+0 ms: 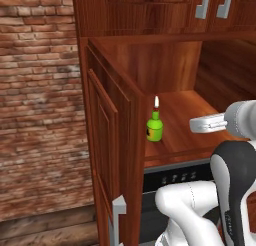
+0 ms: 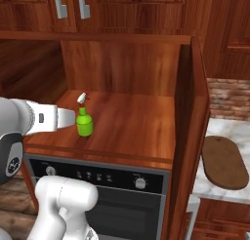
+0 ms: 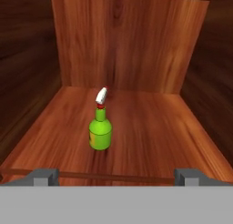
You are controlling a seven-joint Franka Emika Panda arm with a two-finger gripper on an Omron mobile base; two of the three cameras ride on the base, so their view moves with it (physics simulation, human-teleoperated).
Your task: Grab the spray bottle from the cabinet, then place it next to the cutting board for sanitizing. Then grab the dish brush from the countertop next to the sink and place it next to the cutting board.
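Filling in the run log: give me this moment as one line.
phase: reaching for spray bottle | pincer: open, short of bottle | bottle: upright on cabinet shelf | cutting board: flat on countertop

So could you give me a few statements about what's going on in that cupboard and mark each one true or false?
1. The spray bottle stands upright on the wooden shelf inside the cabinet. True.
2. The hand is already closed around the bottle. False: its fingers stand wide apart, short of the bottle, holding nothing.
3. The cabinet door is open. True.
4. The cutting board lies on the shelf beside the bottle. False: it lies flat on the countertop outside the cabinet, to the right in the right base view.
5. The bottle is blue. False: its body is lime green, with a white nozzle.
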